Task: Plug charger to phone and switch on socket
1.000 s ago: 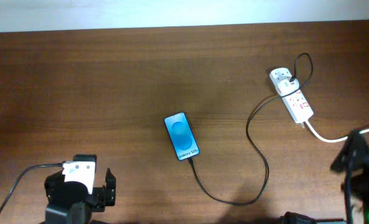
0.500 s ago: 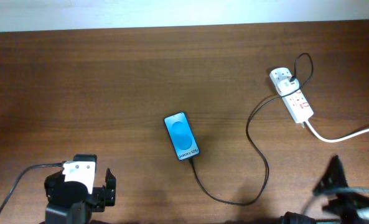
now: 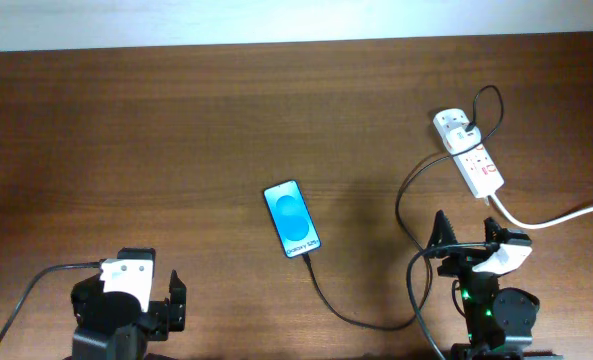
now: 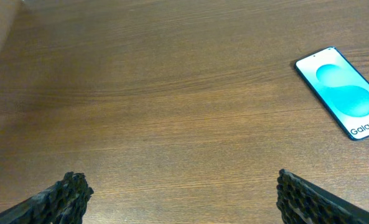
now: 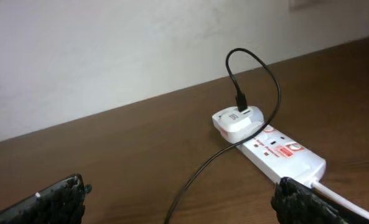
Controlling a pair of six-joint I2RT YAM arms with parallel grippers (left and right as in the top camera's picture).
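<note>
Newly arrived, our right claw [image 3: 465, 238] hovers near the socket [image 3: 473, 158], spread wide; our left claw [image 4: 181, 196], far left of the socket, is spread too.

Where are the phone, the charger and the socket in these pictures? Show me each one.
phone [image 3: 292, 219]: overhead view, middle of its blue screen.
charger [image 5: 236, 122]: right wrist view, its white adapter.
socket [image 3: 477, 161]: overhead view, white body near red marks.

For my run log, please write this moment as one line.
charger: reaches phone and socket | switch: unclear | left end effector: open | right end effector: open, facing socket
</note>
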